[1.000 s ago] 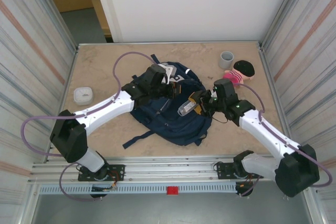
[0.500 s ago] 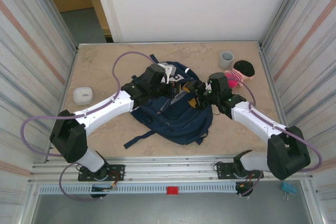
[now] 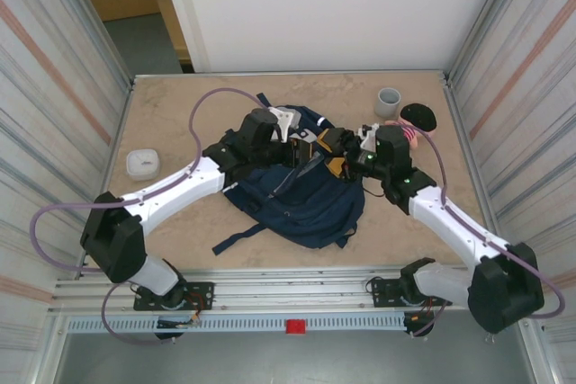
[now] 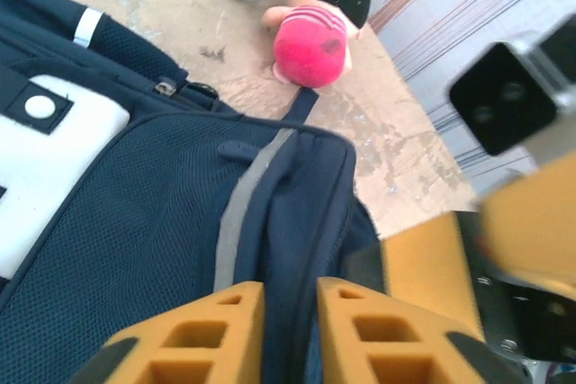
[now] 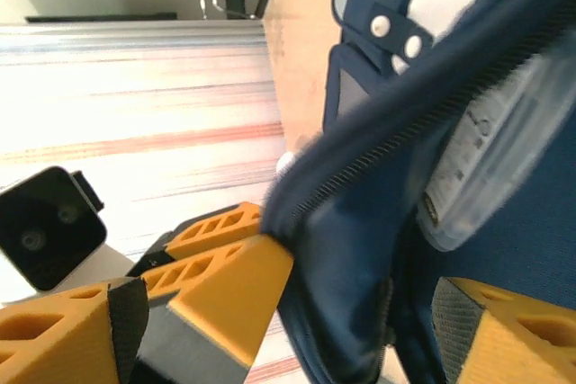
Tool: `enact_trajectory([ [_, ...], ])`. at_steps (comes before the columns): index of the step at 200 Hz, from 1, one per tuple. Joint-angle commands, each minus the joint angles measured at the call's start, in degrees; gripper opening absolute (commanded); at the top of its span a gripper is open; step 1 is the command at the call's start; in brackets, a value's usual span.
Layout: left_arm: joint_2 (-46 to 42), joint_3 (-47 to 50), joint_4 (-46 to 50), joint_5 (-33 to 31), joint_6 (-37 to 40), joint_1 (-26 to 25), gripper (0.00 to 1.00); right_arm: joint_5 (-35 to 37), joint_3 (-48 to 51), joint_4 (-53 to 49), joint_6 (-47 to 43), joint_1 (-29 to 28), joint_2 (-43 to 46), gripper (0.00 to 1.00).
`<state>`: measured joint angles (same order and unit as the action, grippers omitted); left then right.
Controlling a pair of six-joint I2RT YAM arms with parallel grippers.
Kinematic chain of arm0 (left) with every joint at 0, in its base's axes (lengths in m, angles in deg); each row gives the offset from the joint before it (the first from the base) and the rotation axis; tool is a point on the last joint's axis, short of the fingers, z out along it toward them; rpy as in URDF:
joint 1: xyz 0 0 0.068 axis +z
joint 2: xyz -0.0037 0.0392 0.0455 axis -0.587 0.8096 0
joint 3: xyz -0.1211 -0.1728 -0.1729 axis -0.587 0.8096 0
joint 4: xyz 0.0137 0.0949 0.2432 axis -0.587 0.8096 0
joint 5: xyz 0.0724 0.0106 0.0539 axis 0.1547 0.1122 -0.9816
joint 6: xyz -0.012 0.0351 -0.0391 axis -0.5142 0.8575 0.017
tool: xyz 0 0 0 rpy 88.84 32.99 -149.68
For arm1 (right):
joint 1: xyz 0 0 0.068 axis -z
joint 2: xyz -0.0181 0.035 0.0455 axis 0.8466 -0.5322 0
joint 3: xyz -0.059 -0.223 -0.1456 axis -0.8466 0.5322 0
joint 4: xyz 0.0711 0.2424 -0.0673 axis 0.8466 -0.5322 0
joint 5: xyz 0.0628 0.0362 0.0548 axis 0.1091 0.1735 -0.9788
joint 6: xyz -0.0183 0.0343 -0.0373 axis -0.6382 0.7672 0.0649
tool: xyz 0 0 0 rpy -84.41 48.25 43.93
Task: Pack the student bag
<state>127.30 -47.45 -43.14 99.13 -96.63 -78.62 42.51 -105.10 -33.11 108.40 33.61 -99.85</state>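
The student bag lies flat mid-table, navy with white patches. My left gripper sits at its top edge, its yellow fingers close together on a fold of the bag's rim. My right gripper faces it from the right, open wide, one finger outside the zipped rim and the other low at the right. A clear plastic bottle lies loose inside the bag's opening, beyond the right fingertips.
A grey cup and a pink-and-black plush doll stand at the back right, close behind the right arm. A small white object lies at the left. Striped, curtain-like walls bound both sides of the table.
My right gripper carried the clear bottle up and left into the bag's opening and opened, leaving it inside. My left gripper stayed on the bag's rim.
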Motion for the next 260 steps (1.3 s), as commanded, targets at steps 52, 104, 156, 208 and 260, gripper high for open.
enact_trajectory([
  [52, -8.9, 5.6, 4.4, -0.1, 4.5, 2.4, 0.56, -3.0, -3.2, 6.5, 3.8, 1.1, -9.2, 0.77],
  [104, -21.4, 22.6, 0.3, 0.9, 4.8, 6.8, 0.73, -1.9, -5.4, -3.2, 0.4, 0.5, -7.3, 0.68],
  [156, -23.4, 33.1, -9.3, 7.7, 8.7, 8.9, 0.78, -1.2, -5.6, -4.5, 0.4, -2.6, -8.6, 0.73],
  [208, -22.5, 34.3, -12.0, 7.5, 6.9, 8.9, 0.80, 1.2, -5.2, -2.9, 2.1, -5.2, -9.9, 0.50],
  [260, -24.8, 35.8, -11.3, 7.6, 16.6, 8.6, 0.81, -0.7, -9.4, -4.5, 1.2, -3.2, -9.5, 0.26],
])
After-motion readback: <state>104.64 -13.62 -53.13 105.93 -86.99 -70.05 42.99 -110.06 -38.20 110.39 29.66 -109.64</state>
